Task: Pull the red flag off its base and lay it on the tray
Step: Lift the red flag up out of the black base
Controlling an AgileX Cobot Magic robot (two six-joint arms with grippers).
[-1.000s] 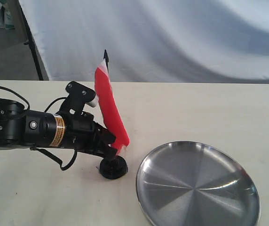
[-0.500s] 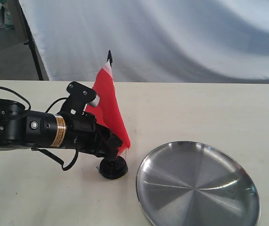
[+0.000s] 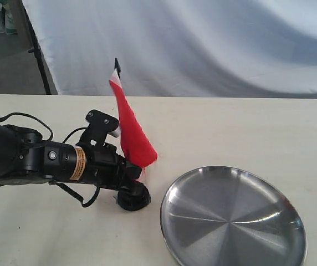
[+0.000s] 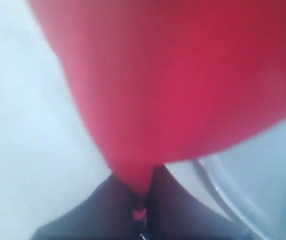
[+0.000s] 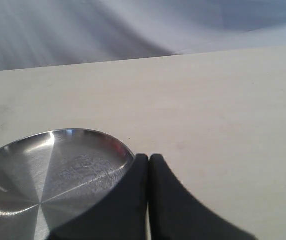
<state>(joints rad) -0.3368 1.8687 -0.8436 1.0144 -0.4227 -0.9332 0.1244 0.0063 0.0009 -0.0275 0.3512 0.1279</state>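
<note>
Left arm (image 3: 31, 160) lies low along the table (image 3: 230, 127). Left gripper (image 3: 137, 175) is pinched narrow on the lower end of the flag (image 3: 132, 133), directly above the base (image 3: 134, 199). The flag's long axis stands near upright, black tip uppermost, leaning slightly left. The fingers hide the pole-to-base joint. The tray (image 3: 233, 219) sits just right of the base, apart. In the left wrist view, blurred red cloth fills the upper part of the frame. Right gripper (image 5: 148, 167), seen only in its wrist view, is closed and empty near the tray's rim.
</note>
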